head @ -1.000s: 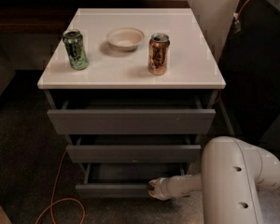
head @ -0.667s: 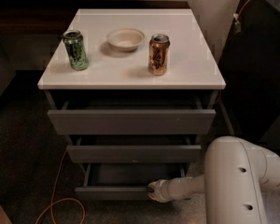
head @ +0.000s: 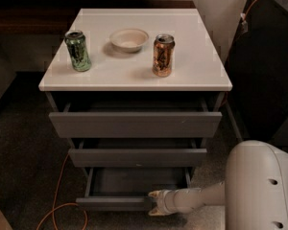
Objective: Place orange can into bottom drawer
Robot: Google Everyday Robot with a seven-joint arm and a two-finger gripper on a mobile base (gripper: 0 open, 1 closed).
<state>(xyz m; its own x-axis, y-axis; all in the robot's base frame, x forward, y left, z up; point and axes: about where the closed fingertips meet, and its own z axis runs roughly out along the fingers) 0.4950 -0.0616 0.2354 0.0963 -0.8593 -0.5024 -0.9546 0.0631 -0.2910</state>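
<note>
The orange can (head: 163, 55) stands upright on the white cabinet top (head: 201, 71), right of centre. The bottom drawer (head: 115, 202) is pulled out below two wider grey drawers, and its dark interior shows nothing inside. My gripper (head: 152, 202) is low down at the drawer's front edge, right of its middle, on the end of the white arm (head: 197, 198) that reaches in from the lower right. It is far below the orange can.
A green can (head: 78, 50) stands at the left of the top and a shallow white bowl (head: 129, 39) at the back middle. The top drawer (head: 134, 123) and middle drawer (head: 137, 157) stand slightly out. An orange cable (head: 62, 210) lies on the floor at the left.
The gripper and forearm have stayed at the bottom drawer's front edge, which has come slightly further out. The cans and bowl have not moved.
</note>
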